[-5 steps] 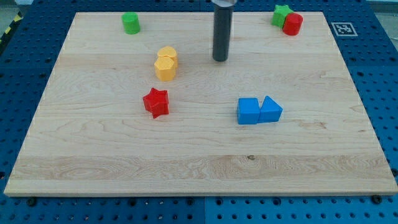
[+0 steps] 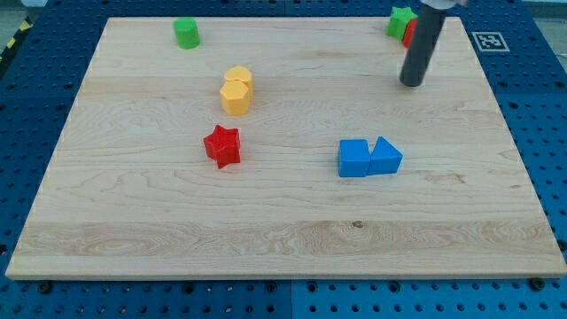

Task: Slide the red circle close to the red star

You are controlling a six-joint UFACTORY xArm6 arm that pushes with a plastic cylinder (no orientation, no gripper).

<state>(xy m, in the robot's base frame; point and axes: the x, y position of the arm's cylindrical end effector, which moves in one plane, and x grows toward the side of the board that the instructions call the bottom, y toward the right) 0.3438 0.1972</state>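
Jaws absent, only my tip (image 2: 412, 84); red circle (image 2: 408, 33), hidden behind rod, should be pushed toward red star (image 2: 222, 146).

- Red circle (image 2: 408, 32): a red block at the board's (image 2: 283, 239) top right corner, largely hidden behind the dark rod; only a sliver shows, so its shape cannot be confirmed.
- Red star (image 2: 222, 146): a red star-shaped block, lying flat and fully visible, left of the board's centre, well apart from the red circle.
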